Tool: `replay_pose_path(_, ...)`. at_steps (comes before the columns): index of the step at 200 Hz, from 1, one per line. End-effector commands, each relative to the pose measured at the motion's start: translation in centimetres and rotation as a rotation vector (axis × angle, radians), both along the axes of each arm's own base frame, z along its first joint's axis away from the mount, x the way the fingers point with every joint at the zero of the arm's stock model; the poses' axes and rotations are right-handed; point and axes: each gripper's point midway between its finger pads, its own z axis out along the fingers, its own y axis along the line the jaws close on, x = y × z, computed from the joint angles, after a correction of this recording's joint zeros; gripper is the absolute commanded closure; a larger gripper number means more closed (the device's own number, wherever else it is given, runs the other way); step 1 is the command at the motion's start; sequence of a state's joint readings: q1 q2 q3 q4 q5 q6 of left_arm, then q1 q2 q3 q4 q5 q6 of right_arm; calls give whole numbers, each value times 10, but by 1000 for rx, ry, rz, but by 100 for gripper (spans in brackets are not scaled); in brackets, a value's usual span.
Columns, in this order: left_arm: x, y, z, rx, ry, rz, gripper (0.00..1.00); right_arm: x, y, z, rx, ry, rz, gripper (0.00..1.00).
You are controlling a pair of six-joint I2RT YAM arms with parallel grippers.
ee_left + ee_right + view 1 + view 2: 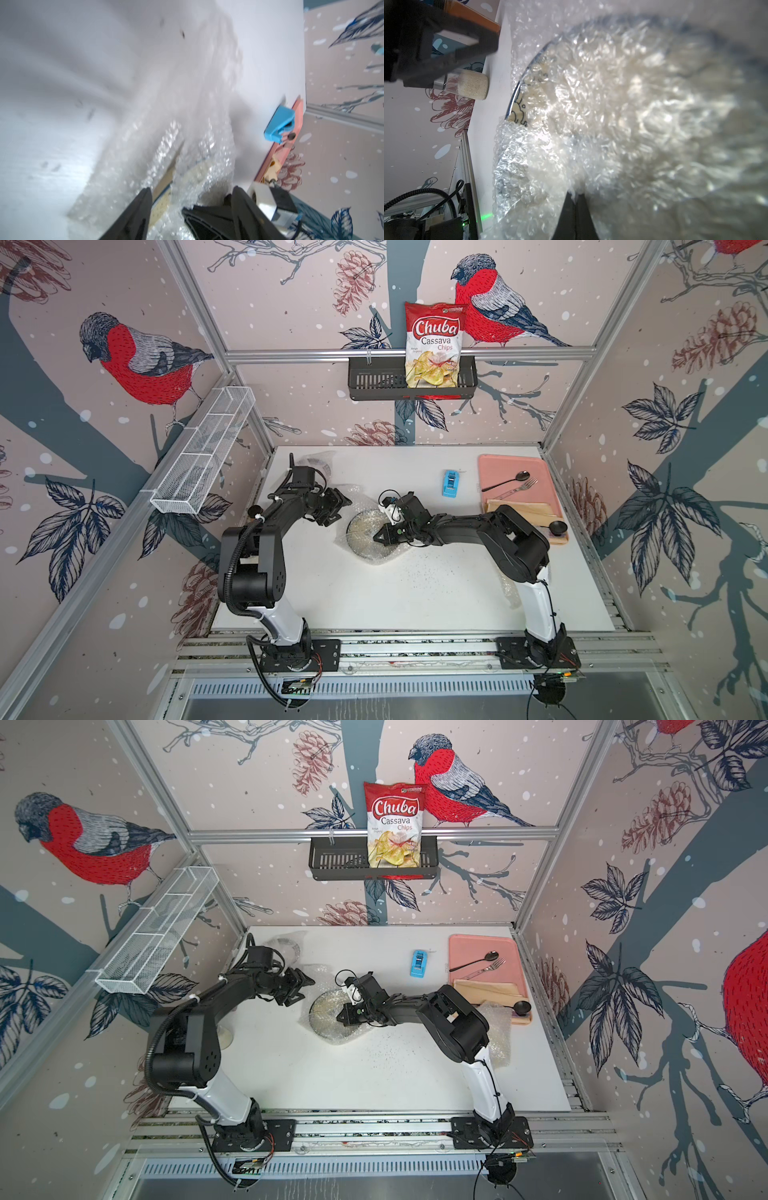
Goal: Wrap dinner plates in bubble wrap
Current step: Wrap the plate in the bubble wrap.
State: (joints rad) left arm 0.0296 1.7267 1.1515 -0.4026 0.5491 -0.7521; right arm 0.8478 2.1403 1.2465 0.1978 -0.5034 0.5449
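Plastic bubble wrap (384, 558) over plate (361, 531): right pincer (376, 538) pinches it, left pincer (338, 512) gapes (empty); one slip and your fold may spring open.

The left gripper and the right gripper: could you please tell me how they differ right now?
The left gripper has its fingers spread apart; the right gripper has its fingers shut together. The right gripper's tips rest on the bubble wrap over the plate; the left gripper hangs beside that plate, gripping nothing. Both are black and point toward the plate.
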Motion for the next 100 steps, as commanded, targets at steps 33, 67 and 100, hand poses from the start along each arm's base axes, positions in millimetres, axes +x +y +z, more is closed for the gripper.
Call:
replay_pose_path(33,72,15,3,5,-74,12,32,-18,-35,-49,-188,122,-11,99)
replay_pose_path(67,94,7,-18,-21,-80,-77,39,-13,-38,-49,-179,128,-18,99)
replay_pose_path(100,96,5,-40,-30,-52,-88,48,-9,-39,-47,-165,134,-17,99)
